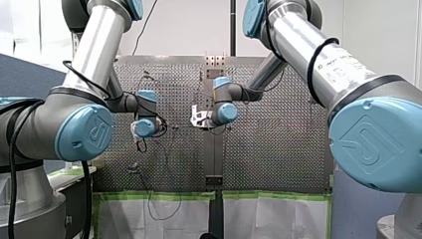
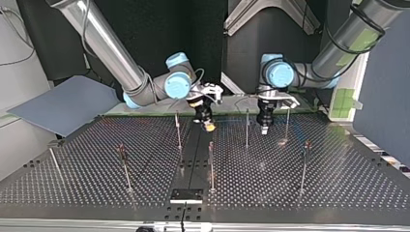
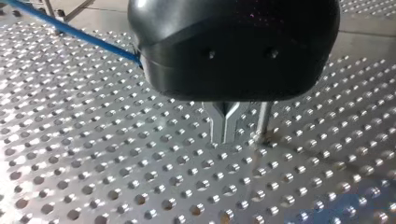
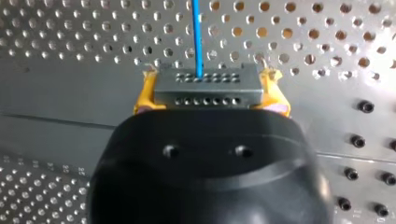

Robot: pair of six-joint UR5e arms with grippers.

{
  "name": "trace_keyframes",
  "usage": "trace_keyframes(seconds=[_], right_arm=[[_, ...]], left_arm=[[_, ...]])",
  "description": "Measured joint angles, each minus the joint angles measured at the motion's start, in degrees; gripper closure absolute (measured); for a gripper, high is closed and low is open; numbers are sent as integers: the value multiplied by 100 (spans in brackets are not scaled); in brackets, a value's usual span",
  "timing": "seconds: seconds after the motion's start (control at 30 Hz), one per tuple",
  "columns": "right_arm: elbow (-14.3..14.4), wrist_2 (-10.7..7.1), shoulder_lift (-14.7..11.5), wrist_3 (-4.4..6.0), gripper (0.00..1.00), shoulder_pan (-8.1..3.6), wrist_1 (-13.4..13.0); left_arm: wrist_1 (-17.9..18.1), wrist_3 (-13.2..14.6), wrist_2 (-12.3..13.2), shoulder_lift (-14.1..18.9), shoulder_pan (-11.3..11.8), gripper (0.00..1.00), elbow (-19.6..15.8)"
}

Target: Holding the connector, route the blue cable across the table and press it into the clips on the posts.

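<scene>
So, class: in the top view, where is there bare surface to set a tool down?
Two bare patches on the table: the view's near right corner, beyond the right-hand clip post; and the view's near left stretch between the thin edge post and the next clip post. Crowded: the far middle, where three posts and both arms' jaws cluster.

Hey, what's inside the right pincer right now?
A grey connector sits clamped between the right pincer's yellow pads, with the blue cable leaving its far face. The pincer's black body covers the connector's near end.
</scene>
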Motion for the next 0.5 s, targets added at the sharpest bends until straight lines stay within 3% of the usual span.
trace_keyframes(seconds=[0.3,0.37,0.4,0.47,0.5], right_arm=[[-46,-110,0,5,100,-80,-6],[-47,-115,2,7,100,-94,-6],[-47,-116,2,7,100,-99,-7],[-49,-115,1,9,100,-111,-5],[-49,-117,1,9,100,-113,-4]], left_arm=[[-43,55,29,1,78,100,145],[-70,111,19,1,91,65,148],[-91,143,2,3,97,65,149],[-155,223,-56,5,107,39,150],[-187,259,-84,6,109,39,152]])
